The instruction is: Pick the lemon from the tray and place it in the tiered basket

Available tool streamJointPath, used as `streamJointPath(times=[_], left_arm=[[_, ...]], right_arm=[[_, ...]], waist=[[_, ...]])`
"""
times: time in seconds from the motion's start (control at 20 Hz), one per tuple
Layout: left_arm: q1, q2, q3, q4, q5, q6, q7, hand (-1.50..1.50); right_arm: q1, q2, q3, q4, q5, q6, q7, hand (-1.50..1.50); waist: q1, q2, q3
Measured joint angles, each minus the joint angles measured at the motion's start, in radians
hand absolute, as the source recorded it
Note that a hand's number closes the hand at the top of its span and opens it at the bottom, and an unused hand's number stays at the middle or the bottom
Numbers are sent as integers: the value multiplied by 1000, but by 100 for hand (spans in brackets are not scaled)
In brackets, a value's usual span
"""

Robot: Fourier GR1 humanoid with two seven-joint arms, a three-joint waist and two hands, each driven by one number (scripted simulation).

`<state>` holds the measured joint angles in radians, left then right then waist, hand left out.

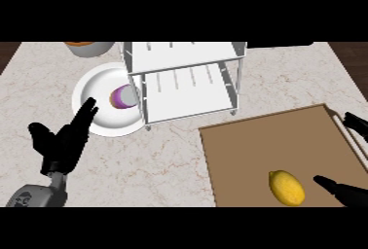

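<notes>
Right hand [343, 192], fingers spread and grasping nothing, flanks the lemon [286, 187] at lower right for a pickup; left hand [63, 141] rests released at left

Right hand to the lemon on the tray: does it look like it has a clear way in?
Probably yes. The right hand shows on the brown tray just right of the lemon, with only bare tray surface between them. Much of the hand is beyond the view's edge, though.
</notes>
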<state>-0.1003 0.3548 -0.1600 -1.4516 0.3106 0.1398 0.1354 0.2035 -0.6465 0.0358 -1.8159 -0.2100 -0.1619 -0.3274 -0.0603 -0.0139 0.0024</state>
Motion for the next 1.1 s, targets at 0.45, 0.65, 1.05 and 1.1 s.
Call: streamJointPath(times=[0.45, 0.65, 1.05, 1.1], left_arm=[[13, 0, -2, -45, -1, -1, 41, 0], [23, 2, 3, -61, -3, 0, 46, 0], [-2, -14, -11, -66, -13, -14, 52, 0], [-9, -20, -16, -66, -15, -13, 56, 0]], right_arm=[[267, -220, -23, -327, 340, -73, 239, -150], [354, -303, -59, -465, 499, -75, 448, -150], [360, -373, 40, -575, 583, -22, 836, -150], [341, -376, 63, -576, 585, -21, 878, -150]], waist=[[-9, -2, -6], [-14, -2, -9], [27, 8, -10], [34, 10, -9]])
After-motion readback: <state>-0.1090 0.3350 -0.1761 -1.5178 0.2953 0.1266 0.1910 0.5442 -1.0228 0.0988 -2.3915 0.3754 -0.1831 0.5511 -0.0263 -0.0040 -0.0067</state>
